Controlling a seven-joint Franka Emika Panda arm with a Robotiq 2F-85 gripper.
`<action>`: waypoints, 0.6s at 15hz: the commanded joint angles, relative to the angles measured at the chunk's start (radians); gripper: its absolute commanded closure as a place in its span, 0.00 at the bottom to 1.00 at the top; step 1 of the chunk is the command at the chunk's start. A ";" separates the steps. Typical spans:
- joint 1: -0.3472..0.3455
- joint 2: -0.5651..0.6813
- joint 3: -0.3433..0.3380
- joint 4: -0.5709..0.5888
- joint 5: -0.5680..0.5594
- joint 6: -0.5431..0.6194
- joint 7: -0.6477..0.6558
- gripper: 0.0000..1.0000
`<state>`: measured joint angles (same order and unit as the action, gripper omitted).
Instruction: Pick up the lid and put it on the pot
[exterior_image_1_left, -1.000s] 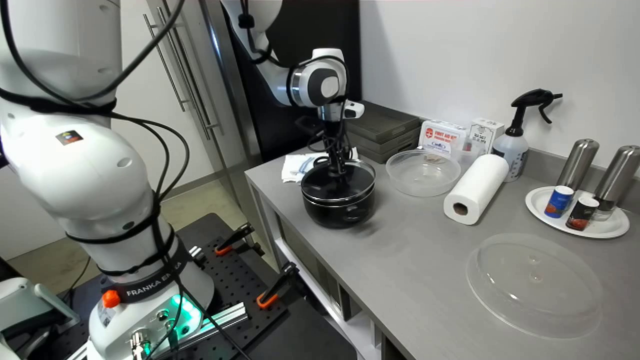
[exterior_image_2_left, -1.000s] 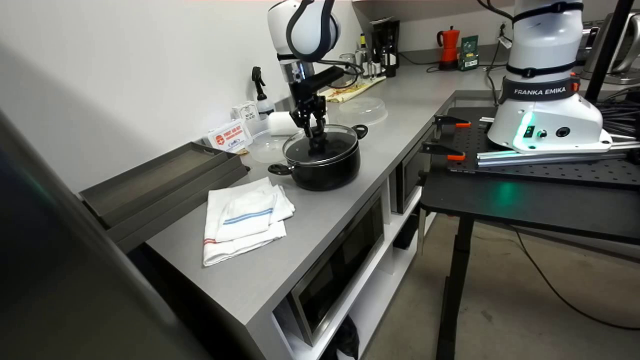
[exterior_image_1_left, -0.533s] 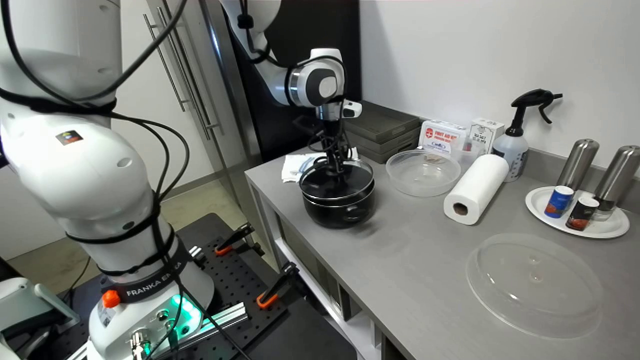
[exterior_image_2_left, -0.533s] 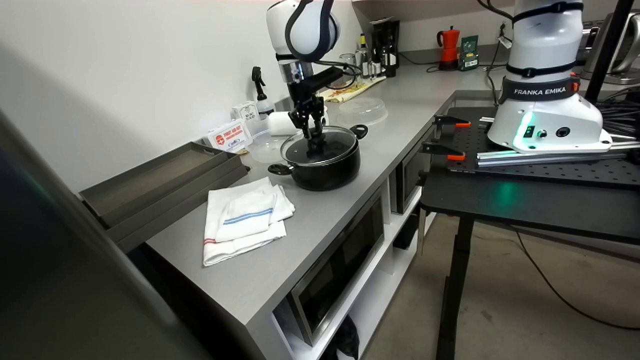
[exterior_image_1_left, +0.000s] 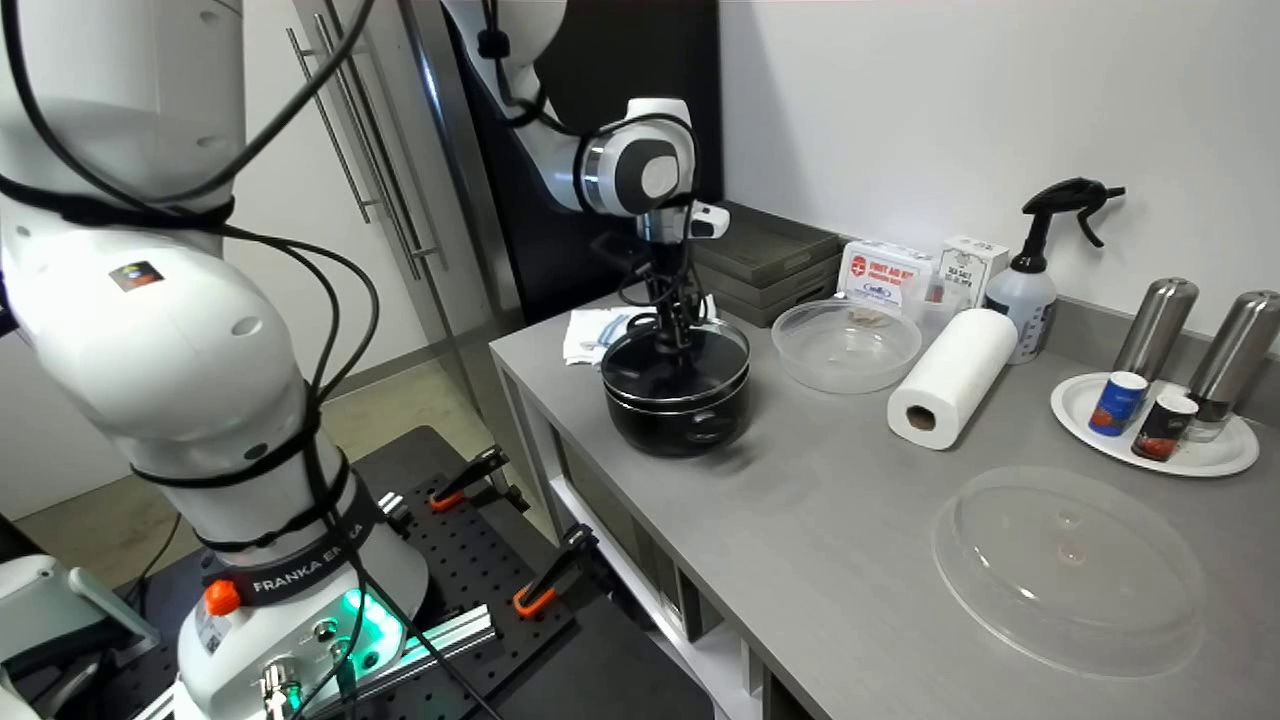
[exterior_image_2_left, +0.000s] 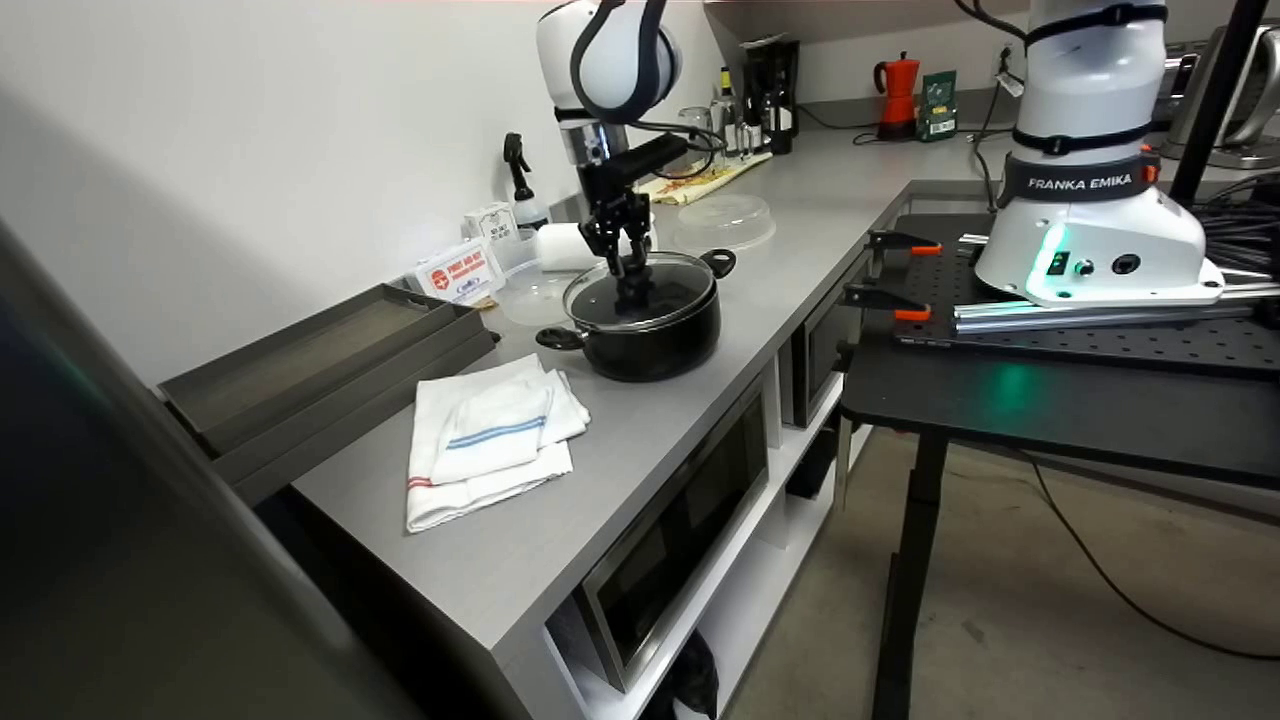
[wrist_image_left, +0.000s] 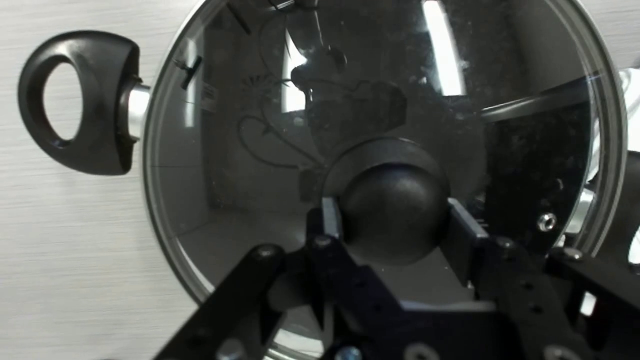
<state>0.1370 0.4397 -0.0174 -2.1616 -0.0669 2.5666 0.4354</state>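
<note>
The grey countertop (exterior_image_1_left: 840, 560) is the broadest thing here, and the robot arm (exterior_image_1_left: 215, 310) reaches over it with its wrist bent straight down. Stacked grey trays (exterior_image_2_left: 330, 355) sit on the counter, and a wide clear cover (exterior_image_1_left: 1070, 610) lies well apart from them on the same surface. Folded white cloths (exterior_image_2_left: 500, 440) with blue and red stripes rest just beside the pot (exterior_image_1_left: 655, 428), which is black, shallow and upright, near the counter's front edge. A clear round dish (exterior_image_1_left: 845, 350) stands near the pot, with a paper towel roll (exterior_image_1_left: 950, 380) lying on its side just beside it. The glass lid (exterior_image_1_left: 640, 374) is over the pot's mouth, roughly level and covering nearly all of it; in an exterior view its edge shows slightly above the pot's, with a dark band between. From these angles I cannot tell whether the two edges meet anywhere. Above the lid, in both exterior views, the gripper (wrist_image_left: 392, 217) points down at its middle. In the wrist view its two pads (wrist_image_left: 332, 219) are drawn in to either side of the round black knob (wrist_image_left: 395, 200) at the lid's centre, pressed against it, so that the gripper pinches the lid by that knob.
</note>
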 joint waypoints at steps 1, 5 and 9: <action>-0.005 0.000 -0.003 0.015 0.033 -0.002 -0.034 0.75; -0.009 0.015 -0.009 0.022 0.035 -0.006 -0.032 0.75; -0.011 0.024 -0.012 0.024 0.036 -0.008 -0.032 0.75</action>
<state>0.1264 0.4591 -0.0262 -2.1586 -0.0592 2.5666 0.4335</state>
